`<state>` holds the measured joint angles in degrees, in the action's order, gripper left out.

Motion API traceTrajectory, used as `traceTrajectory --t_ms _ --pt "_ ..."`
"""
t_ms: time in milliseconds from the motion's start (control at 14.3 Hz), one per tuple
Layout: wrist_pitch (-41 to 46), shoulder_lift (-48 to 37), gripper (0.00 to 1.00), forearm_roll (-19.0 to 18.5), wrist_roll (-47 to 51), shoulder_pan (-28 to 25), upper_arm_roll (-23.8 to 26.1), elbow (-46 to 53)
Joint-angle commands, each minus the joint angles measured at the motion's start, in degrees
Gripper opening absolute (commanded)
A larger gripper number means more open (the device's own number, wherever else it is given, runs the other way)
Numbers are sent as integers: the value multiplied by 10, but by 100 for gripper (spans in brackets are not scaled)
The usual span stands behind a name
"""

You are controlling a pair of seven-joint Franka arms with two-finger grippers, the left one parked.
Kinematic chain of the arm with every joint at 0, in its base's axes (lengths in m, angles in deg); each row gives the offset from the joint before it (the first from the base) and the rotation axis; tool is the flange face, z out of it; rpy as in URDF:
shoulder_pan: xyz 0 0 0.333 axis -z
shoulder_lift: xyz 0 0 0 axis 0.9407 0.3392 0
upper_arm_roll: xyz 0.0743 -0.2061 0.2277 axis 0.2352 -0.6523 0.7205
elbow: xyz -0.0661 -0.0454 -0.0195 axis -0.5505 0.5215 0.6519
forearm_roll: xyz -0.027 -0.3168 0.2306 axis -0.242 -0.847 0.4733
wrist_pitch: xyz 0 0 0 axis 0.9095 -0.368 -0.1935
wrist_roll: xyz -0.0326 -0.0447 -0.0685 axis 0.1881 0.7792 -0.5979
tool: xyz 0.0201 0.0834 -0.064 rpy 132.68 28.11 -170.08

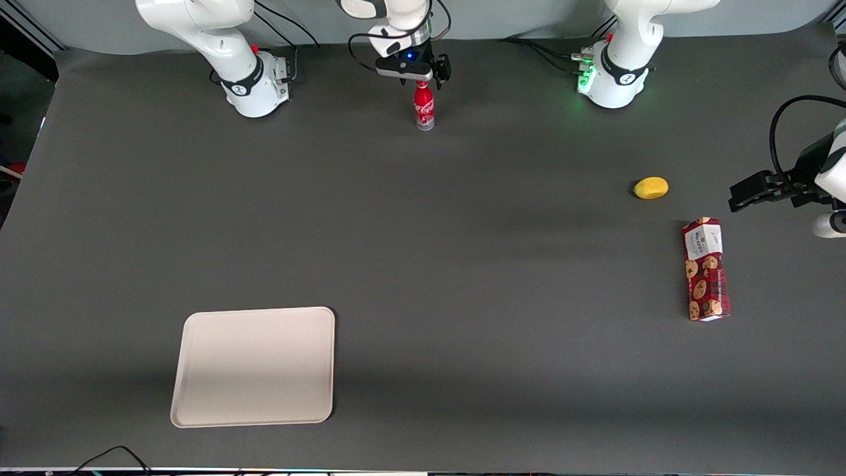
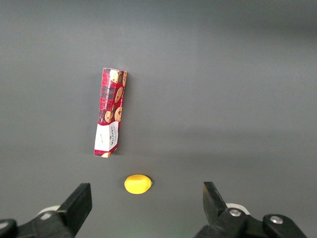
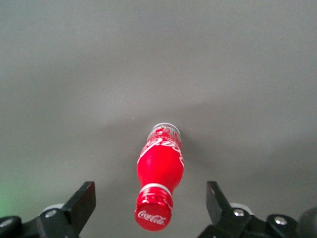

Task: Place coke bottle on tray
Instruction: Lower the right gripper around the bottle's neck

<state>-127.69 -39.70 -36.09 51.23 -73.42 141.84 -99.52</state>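
coke bottle (image 1: 423, 106) upright under open gripper (image 1: 423, 78).

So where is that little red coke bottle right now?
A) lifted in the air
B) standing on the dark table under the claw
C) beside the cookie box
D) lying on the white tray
B: the coke bottle stands upright on the table, with the open gripper just above its cap, far from the tray.
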Motion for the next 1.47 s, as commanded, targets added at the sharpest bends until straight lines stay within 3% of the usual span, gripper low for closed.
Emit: traceTrajectory --t_ms 0,140,280,839,1049,1399 --pt "-11 26 99 -24 43 -12 3 2" --pt "-10 26 99 -24 47 -18 3 2" --pt "-8 26 90 -25 47 -22 3 2" --pt "-7 26 89 -58 44 -21 2 3" --pt "-7 27 75 -66 45 -21 2 3" --pt "-7 27 38 -66 45 -21 2 3"
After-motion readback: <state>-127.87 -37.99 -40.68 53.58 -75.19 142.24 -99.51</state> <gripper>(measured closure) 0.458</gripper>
